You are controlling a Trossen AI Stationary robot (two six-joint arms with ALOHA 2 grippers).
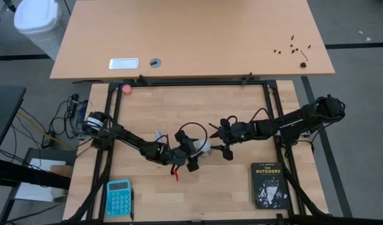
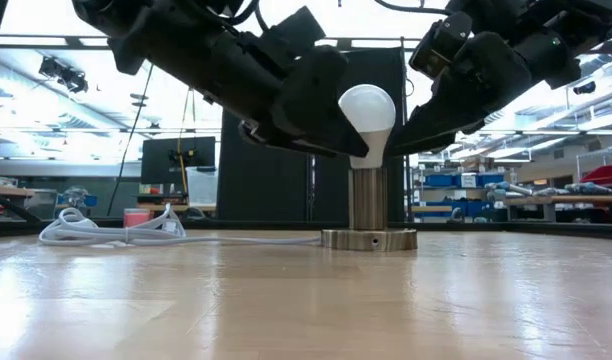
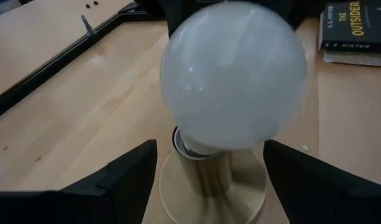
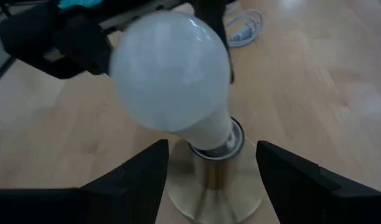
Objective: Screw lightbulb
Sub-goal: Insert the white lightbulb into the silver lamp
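The white lightbulb (image 2: 367,110) leans toward the near side with its narrow base in the brass socket (image 2: 367,198), which rises from a round metal foot (image 2: 369,239) on the wooden table. My left gripper (image 3: 209,147) is open; its fingers stand on either side of the socket and the bulb's neck, coming from the table's left. My right gripper (image 4: 212,144) is open too and flanks the bulb's neck (image 4: 213,134) from the table's right. Seen from above, the bulb (image 1: 204,148) lies between the two grippers. No finger visibly touches it.
A white cord (image 2: 116,232) lies coiled on the table left of the socket. A black book (image 1: 268,184) lies at the near right and a blue calculator (image 1: 119,197) at the near left. A pink ball (image 1: 126,89) sits at the far left edge.
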